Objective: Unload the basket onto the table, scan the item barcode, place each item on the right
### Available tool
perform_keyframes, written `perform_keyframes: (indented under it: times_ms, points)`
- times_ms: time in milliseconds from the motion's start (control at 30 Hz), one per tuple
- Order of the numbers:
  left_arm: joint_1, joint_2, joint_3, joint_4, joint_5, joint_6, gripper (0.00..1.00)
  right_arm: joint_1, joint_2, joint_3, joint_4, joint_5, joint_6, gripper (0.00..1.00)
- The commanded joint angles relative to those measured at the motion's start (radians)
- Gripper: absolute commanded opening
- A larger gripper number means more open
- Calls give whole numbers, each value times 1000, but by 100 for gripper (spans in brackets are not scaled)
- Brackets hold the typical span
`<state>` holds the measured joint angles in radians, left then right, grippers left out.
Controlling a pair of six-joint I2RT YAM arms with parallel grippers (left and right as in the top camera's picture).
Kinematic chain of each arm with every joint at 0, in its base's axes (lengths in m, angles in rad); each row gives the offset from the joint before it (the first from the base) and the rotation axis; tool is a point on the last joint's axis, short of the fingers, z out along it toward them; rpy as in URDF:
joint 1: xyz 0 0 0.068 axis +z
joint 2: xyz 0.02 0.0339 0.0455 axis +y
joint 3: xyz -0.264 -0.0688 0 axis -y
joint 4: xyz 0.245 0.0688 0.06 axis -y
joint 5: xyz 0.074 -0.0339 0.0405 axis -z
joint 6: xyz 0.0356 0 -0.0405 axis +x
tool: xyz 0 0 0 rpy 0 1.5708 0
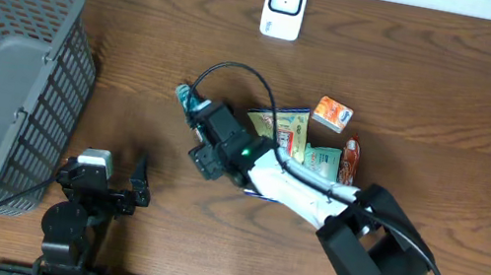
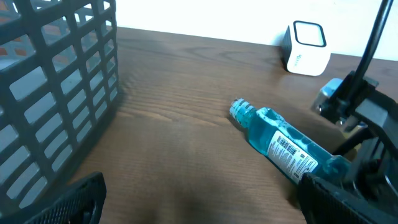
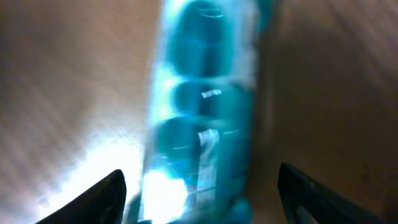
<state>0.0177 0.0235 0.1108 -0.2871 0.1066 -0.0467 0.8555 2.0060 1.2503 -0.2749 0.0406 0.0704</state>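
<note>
The worktop (image 1: 455, 83) is dark brown wood with a long, streaky grain. The bottle (image 2: 280, 142) lies on its side on it, near the middle, well short of the scanner (image 1: 284, 6) at the far edge. It is clear blue plastic, ribbed at the neck, with rounded bulges along its body. A white label (image 2: 293, 155) printed with black barcode lines faces up and towards my left side.

My right hand (image 3: 199, 186) straddles the bottle's lower end. Its two dark fingers (image 3: 102, 196) stand one on each side of the blue body, with a strip of wood showing in each gap, so it is spread and not gripping. My left hand (image 2: 202, 186) is well above bare wood near the basket (image 1: 62, 97), fingers wide apart and holding nothing.

The basket is grey plastic lattice with square holes and a thick, rounded rim. From above I see its solid grey floor. The scanner is a small white box with rounded corners and a dark framed window.

Beside my right arm lies a loose heap of packets: a small orange carton (image 1: 332, 113), glossy green pouches (image 1: 292, 125) and a red-brown wrapper (image 1: 350, 155).
</note>
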Motion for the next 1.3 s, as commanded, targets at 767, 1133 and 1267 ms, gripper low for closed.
perform_keyframes:
  times_ms: [767,1133,1267]
  points:
    - [3,0,-14,-26,13,16,98,-39,121,63,25,-76,-133,1]
    - [3,0,-14,-26,13,16,98,-50,71,124,-96,-259,-216,1]
    - [3,0,-14,-26,13,16,98,-90,-3,126,-105,-538,-237,1]
